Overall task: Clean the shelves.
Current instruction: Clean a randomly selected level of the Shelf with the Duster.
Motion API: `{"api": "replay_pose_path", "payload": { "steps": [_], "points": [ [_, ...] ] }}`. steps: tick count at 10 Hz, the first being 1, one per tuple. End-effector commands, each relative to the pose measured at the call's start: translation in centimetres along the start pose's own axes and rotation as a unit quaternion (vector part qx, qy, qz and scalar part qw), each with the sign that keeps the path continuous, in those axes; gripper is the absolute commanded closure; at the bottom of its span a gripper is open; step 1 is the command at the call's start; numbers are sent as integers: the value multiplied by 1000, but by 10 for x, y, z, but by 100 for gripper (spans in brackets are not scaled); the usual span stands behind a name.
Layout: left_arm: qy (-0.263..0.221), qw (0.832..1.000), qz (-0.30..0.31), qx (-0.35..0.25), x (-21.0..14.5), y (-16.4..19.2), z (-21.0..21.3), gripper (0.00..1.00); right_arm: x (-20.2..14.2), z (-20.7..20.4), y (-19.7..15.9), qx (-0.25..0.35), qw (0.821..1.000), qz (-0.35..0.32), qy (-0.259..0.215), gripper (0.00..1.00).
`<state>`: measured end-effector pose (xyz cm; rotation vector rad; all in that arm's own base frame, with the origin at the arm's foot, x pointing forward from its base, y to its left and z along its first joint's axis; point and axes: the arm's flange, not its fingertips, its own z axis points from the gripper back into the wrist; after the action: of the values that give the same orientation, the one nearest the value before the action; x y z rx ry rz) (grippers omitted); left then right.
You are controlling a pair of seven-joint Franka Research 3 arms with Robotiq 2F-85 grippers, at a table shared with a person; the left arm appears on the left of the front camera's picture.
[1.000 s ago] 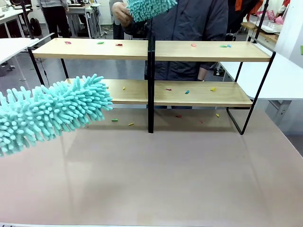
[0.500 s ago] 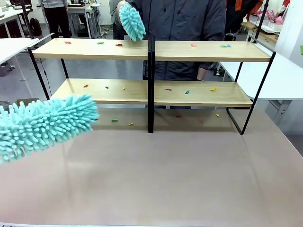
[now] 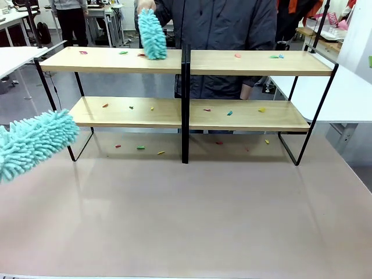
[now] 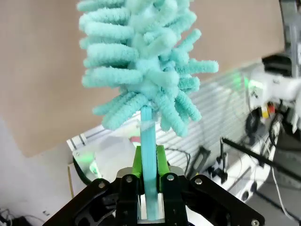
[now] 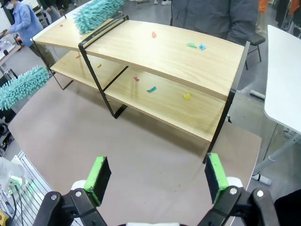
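The shelves [image 3: 256,116] stand across the far side of the table, with small coloured scraps [image 3: 229,113] scattered on their light-wood boards. My left gripper [image 4: 150,160] is shut on the thin handle of a turquoise fluffy duster [image 4: 141,61]. Its head [image 3: 32,145] hangs over the table's left edge, clear of the rack. A person's hand [image 3: 145,6] presses a second turquoise duster [image 3: 152,35] onto the upper left board. My right gripper [image 5: 157,176] is open and holds nothing, high above the table in front of the shelves [image 5: 160,52].
More scraps [image 3: 140,147] lie on the brown table [image 3: 203,215] under and just in front of the rack. White tables [image 3: 349,93] flank it at both sides. The person stands right behind the shelves.
My duster has drawn back to the left, away from the lower left board. The person's duster has come down from above onto the upper left board.
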<state>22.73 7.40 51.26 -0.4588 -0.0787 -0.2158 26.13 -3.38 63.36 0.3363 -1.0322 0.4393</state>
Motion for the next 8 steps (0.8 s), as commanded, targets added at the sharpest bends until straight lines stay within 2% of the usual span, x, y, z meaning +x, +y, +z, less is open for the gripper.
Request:
{"api": "replay_pose_path", "payload": {
  "steps": [1,2,4,6,8],
  "points": [
    [4,1000,-5,-21,-6,-4,-14,88,0,-1,0,2,1000,0,-1,0],
    [22,997,-36,-57,-8,-6,-13,88,0,-1,0,2,1000,0,-1,0],
    [59,992,-83,-78,-6,-25,-25,88,0,-1,0,2,1000,0,-1,0],
    [93,980,-146,-102,-1,-59,-44,88,0,-1,0,2,1000,0,-1,0],
    [74,977,-175,-91,12,-96,-61,88,0,-1,0,2,1000,0,-1,0]
  ]
}}
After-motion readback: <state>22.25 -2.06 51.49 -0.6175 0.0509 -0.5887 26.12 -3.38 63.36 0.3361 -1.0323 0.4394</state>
